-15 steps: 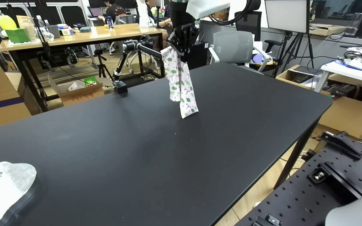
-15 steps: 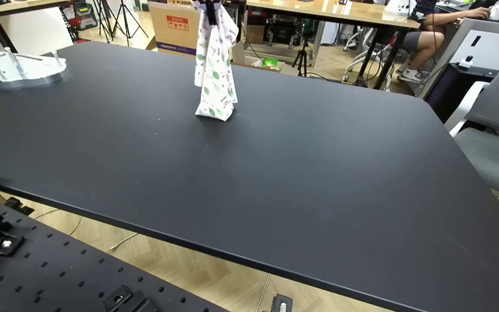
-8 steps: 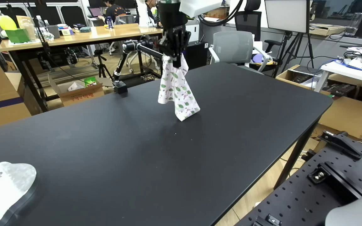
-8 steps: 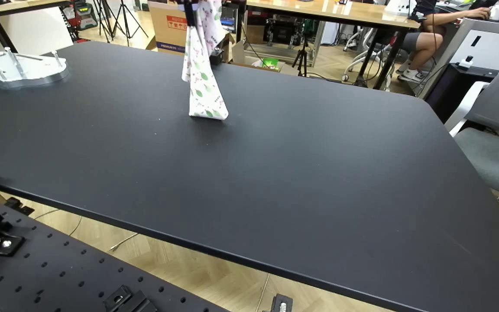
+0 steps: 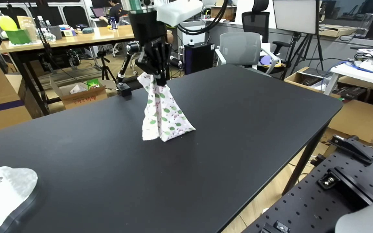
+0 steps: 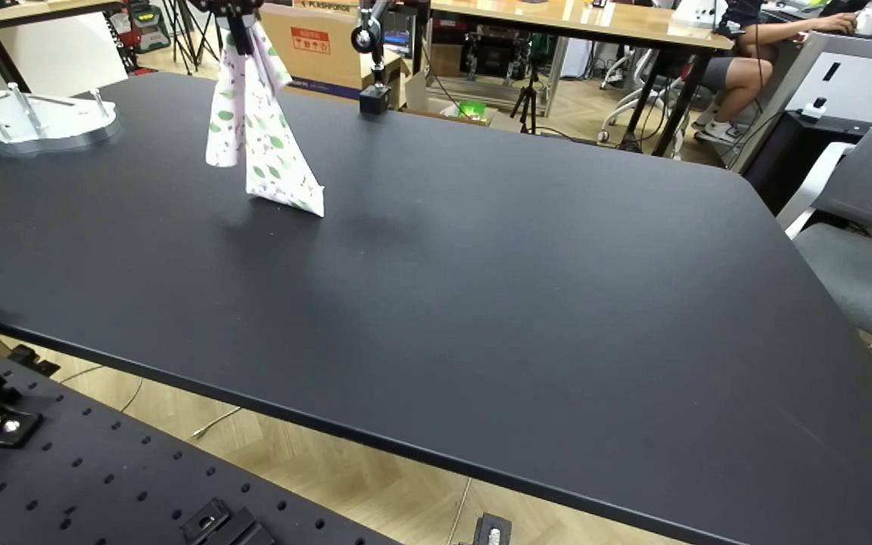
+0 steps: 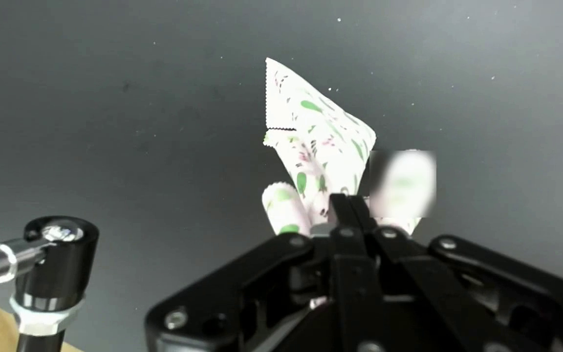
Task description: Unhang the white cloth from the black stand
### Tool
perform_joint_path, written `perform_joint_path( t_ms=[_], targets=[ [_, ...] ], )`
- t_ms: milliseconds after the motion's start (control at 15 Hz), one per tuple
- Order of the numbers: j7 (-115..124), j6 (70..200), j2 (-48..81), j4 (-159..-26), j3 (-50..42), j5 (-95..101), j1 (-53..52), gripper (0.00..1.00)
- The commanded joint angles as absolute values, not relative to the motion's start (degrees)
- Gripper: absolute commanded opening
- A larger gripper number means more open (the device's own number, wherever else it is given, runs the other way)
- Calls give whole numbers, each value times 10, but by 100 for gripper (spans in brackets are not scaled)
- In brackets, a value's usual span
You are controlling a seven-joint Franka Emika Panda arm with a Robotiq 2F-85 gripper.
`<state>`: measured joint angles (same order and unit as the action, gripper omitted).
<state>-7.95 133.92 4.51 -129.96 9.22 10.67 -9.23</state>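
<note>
Over the desk (image 5: 238,136), closed fingers (image 7: 341,212) are pinching the cloth (image 5: 168,113) high: best, we are judging, for light, limp stuff.

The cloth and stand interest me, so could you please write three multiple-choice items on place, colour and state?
1. Where is the stand?
A) At the edge of the table
B) Mid-table
C) Under the table

2. What colour are the leaves on the cloth?
A) Blue
B) Green
C) Orange

3. What state is the gripper in?
A) Open
B) Shut on the stand
C) Shut on the cloth

1 A: both exterior views show it there.
2 B: the wrist view shows them green.
3 C: the cloth hangs from it in both exterior views.
</note>
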Motion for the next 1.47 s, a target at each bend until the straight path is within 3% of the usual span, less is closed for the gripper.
perform_joint_path(
  t_ms=[0,400,533,933,1200,1400],
  targets=[
    [10,1329,79,-1277,83,167,-99,0],
    [171,1314,156,-1251,48,251,-111,0],
    [165,1293,178,-1240,46,240,-114,28],
    [137,1255,212,-1215,50,212,-118,69],
    [69,1249,211,-1214,78,138,-112,95],
    [47,1239,198,-1210,95,90,-119,100]
  ],
)
